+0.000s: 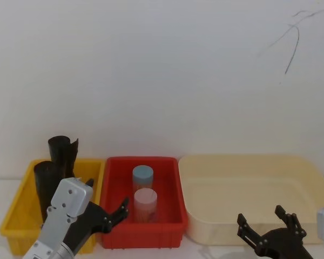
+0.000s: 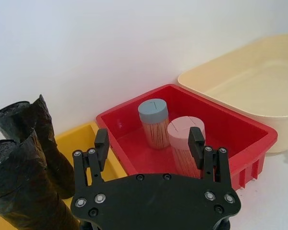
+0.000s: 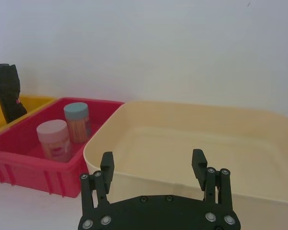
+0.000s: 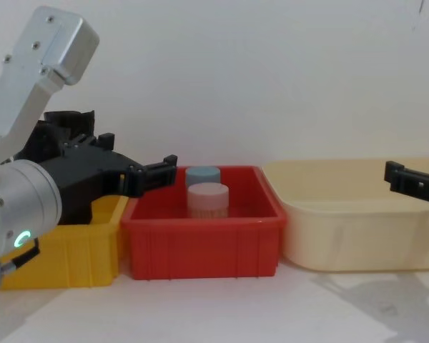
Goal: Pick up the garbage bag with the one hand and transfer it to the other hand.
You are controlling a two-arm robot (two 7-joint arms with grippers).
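The garbage bag [image 1: 45,181], a tightly rolled black cylinder, stands upright in the yellow bin [image 1: 19,216] at the left, and it also shows close up [image 2: 19,191]. Behind it stands a second black roll [image 1: 63,148] with a flared flap end. My left gripper [image 1: 109,197] [image 2: 149,139] [image 4: 139,150] hangs open near the front of the yellow and red bins. It is to the right of the bag, apart from it, and holds nothing. My right gripper [image 1: 261,216] [image 3: 152,160] is open and empty in front of the cream tub.
A red bin [image 1: 143,234] in the middle holds two toothpick jars, one blue-lidded [image 1: 142,175] and one pink-lidded [image 1: 145,198]. A large empty cream tub [image 1: 248,164] sits at the right. A white wall rises directly behind the bins.
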